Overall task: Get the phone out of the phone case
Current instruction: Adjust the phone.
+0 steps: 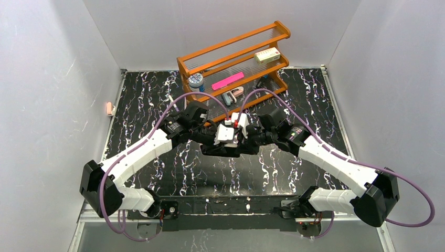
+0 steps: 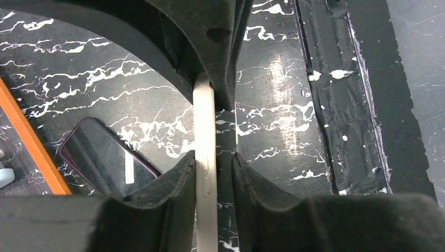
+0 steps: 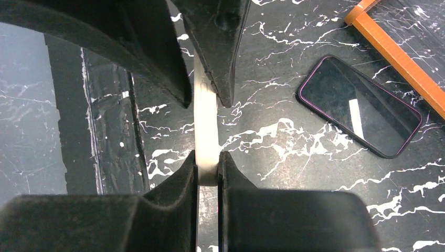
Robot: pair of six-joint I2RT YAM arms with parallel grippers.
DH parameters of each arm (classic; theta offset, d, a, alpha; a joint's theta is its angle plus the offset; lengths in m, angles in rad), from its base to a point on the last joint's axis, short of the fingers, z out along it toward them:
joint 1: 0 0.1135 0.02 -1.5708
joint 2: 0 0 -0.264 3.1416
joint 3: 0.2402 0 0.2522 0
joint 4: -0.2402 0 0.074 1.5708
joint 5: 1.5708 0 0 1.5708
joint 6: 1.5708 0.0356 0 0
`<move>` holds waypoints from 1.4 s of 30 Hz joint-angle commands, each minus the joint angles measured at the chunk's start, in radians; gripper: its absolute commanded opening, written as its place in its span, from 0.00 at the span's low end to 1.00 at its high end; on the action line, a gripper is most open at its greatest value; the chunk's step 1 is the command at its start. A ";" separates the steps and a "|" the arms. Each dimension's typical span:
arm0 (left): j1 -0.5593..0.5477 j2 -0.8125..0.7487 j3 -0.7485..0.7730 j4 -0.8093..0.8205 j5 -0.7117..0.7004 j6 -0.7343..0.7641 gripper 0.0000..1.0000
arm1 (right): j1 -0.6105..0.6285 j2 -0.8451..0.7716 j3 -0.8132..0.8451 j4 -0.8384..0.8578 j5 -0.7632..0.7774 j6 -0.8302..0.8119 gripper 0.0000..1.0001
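The right gripper [image 3: 207, 160] pinches the cream case [image 3: 205, 121], held on edge above the table [image 3: 288, 157]. The left gripper [image 2: 214, 163] flanks its other end; whether it grips, one cannot tell. The phone [image 3: 359, 105] lies bare on the table near the rack [image 3: 399, 55]. Removal seems done; only putting the case down remains.

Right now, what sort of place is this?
Probably a robot test cell: plain white walls around a black marbled table, two arms bolted at its edge, an orange rack of small items.
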 commanded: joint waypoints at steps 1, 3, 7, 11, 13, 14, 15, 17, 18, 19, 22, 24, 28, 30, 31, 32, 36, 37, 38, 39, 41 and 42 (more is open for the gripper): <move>-0.009 0.012 0.041 -0.064 0.056 -0.004 0.21 | -0.001 -0.019 0.005 0.167 0.003 -0.037 0.01; -0.010 0.010 0.045 -0.071 0.049 0.001 0.09 | -0.002 -0.022 -0.001 0.182 0.011 -0.041 0.01; -0.009 -0.022 0.030 -0.049 -0.028 -0.018 0.00 | -0.003 -0.045 -0.031 0.235 0.036 -0.041 0.21; -0.008 -0.081 -0.043 0.088 -0.160 -0.145 0.00 | -0.007 -0.090 -0.099 0.349 0.078 -0.004 0.55; -0.007 -0.104 -0.078 0.168 -0.246 -0.245 0.00 | -0.016 -0.117 -0.153 0.421 0.117 0.024 0.68; -0.003 -0.110 -0.090 0.190 -0.273 -0.276 0.00 | -0.021 -0.129 -0.177 0.467 0.128 0.036 0.72; 0.000 -0.115 -0.095 0.208 -0.291 -0.302 0.00 | -0.027 -0.143 -0.202 0.507 0.144 0.051 0.76; 0.003 -0.120 -0.106 0.240 -0.338 -0.357 0.00 | -0.035 -0.170 -0.248 0.577 0.172 0.083 0.82; 0.003 -0.124 -0.110 0.258 -0.358 -0.385 0.00 | -0.040 -0.183 -0.270 0.609 0.186 0.101 0.86; 0.005 -0.131 -0.116 0.284 -0.381 -0.418 0.00 | -0.041 -0.196 -0.288 0.641 0.211 0.121 0.92; 0.011 -0.162 -0.165 0.406 -0.462 -0.557 0.00 | -0.041 -0.214 -0.328 0.736 0.304 0.222 0.99; 0.015 -0.171 -0.179 0.467 -0.546 -0.661 0.00 | -0.041 -0.213 -0.343 0.773 0.354 0.289 0.99; 0.026 -0.187 -0.203 0.559 -0.700 -0.871 0.00 | -0.041 -0.212 -0.362 0.812 0.532 0.471 0.99; 0.033 -0.209 -0.226 0.607 -0.761 -0.949 0.00 | -0.041 -0.216 -0.354 0.789 0.567 0.530 0.99; 0.035 -0.224 -0.239 0.628 -0.795 -0.996 0.00 | -0.041 -0.218 -0.357 0.796 0.537 0.534 0.99; 0.037 -0.242 -0.259 0.650 -0.853 -1.045 0.00 | -0.041 -0.221 -0.363 0.804 0.503 0.544 0.99; 0.045 -0.338 -0.367 0.793 -0.964 -1.218 0.00 | -0.041 -0.213 -0.384 0.838 0.505 0.673 0.99; 0.046 -0.360 -0.410 0.830 -0.993 -1.269 0.00 | -0.041 -0.209 -0.394 0.853 0.520 0.729 0.99; 0.046 -0.383 -0.443 0.874 -1.027 -1.319 0.00 | -0.041 -0.204 -0.405 0.872 0.527 0.788 0.99; 0.047 -0.406 -0.476 0.918 -1.055 -1.366 0.00 | -0.041 -0.198 -0.417 0.900 0.519 0.841 0.99; 0.048 -0.444 -0.536 0.999 -1.106 -1.466 0.00 | -0.040 -0.177 -0.438 0.974 0.476 0.932 0.99; 0.048 -0.456 -0.563 1.035 -1.118 -1.509 0.00 | -0.041 -0.162 -0.443 1.000 0.455 0.981 0.99</move>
